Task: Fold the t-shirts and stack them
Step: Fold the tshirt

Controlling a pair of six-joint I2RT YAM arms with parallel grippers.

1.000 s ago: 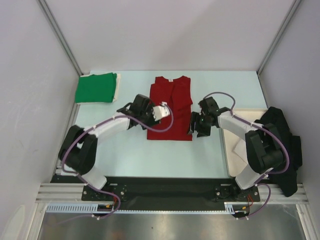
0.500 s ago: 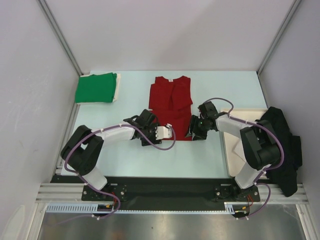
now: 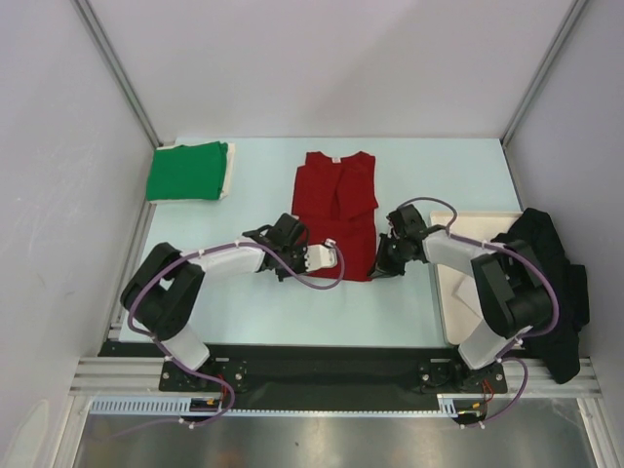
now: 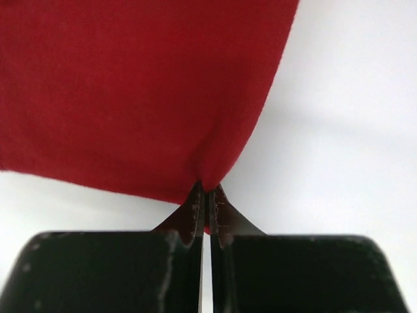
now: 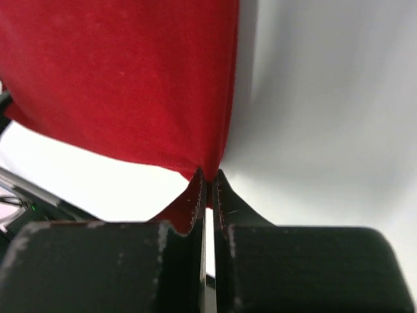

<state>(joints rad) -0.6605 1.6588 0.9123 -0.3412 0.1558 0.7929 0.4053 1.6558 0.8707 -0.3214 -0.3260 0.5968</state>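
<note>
The left hand [image 4: 205,189] is pinched tight on a near hem corner of the red t-shirt [image 3: 336,210], a small peak of cloth drawn up between its jaws. The right hand [image 5: 208,175] is closed just as narrowly on the other near corner. The red t-shirt lies flat on the bench [image 3: 409,166], collar away from the arms. Its sleeves and sides are turned in, so it forms a narrow column. The lengthwise folds look done. What seems left is carrying the hem up toward the collar and then stacking. The green t-shirt [image 3: 185,172] lies well to the left of the red one, level with its collar, folded into a compact rectangle. Right of the red t-shirt, beyond the right hand, sit a cream board [image 3: 458,283] and a black garment [image 3: 551,263], which is unfolded.
</note>
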